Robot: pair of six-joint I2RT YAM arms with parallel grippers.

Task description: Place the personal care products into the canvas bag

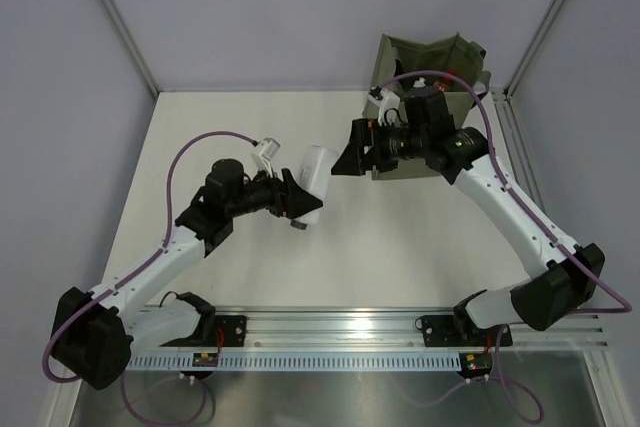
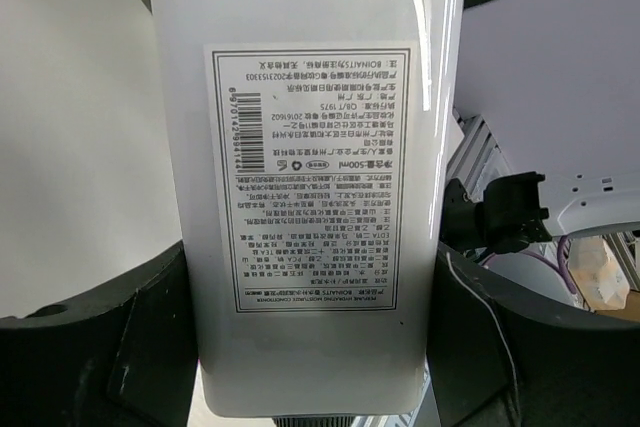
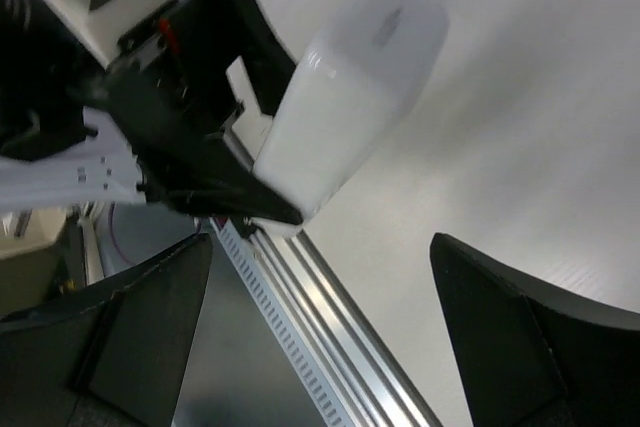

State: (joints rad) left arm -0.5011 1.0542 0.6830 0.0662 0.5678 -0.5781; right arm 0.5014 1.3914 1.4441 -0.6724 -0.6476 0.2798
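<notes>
The flat white bottle (image 1: 318,175) is held off the table in my left gripper (image 1: 297,195), near the table's middle. In the left wrist view the bottle (image 2: 300,147) fills the frame with its printed label facing the camera, and the gripper (image 2: 310,347) is shut on its lower body. My right gripper (image 1: 347,157) is open and empty, just right of the bottle and facing it. The right wrist view shows the bottle (image 3: 350,97) ahead of that open gripper (image 3: 320,337). The olive-green canvas bag (image 1: 430,59) stands open at the back right, behind the right arm. Other products are in view inside the bag.
An aluminium rail (image 1: 400,322) runs along the near table edge and also shows in the right wrist view (image 3: 330,327). Grey walls and frame posts (image 1: 115,17) bound the table. The right arm (image 1: 500,197) crosses in front of the bag.
</notes>
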